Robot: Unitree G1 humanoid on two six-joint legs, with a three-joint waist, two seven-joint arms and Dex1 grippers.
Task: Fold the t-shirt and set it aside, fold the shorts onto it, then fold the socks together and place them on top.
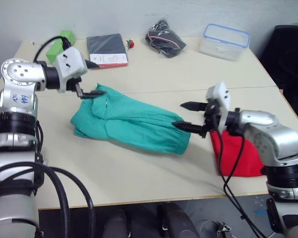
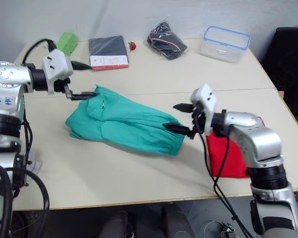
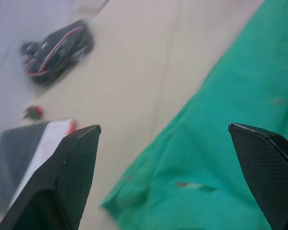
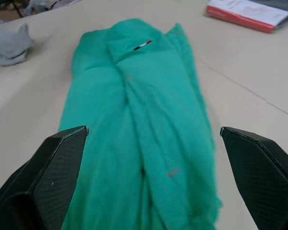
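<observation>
The teal-green shorts (image 1: 129,124) lie bunched lengthwise in the middle of the table. My left gripper (image 1: 95,78) is open at their far-left end, with its lower finger (image 1: 93,92) at the cloth's corner. At the shorts' right end my right gripper (image 1: 185,115) is also open, its fingers spread just above the hem. The red t-shirt (image 1: 238,153) lies folded near the table's right front edge, partly hidden behind my right arm. In the right wrist view, grey socks (image 4: 9,45) lie on the table beyond the shorts' far end.
Along the back of the table lie a dark packaged garment (image 1: 107,49), a black bag (image 1: 165,37), a clear tub with a blue lid (image 1: 224,41), a green object (image 1: 59,44) and a small red item (image 1: 131,44). A black chair (image 1: 290,49) stands at the right.
</observation>
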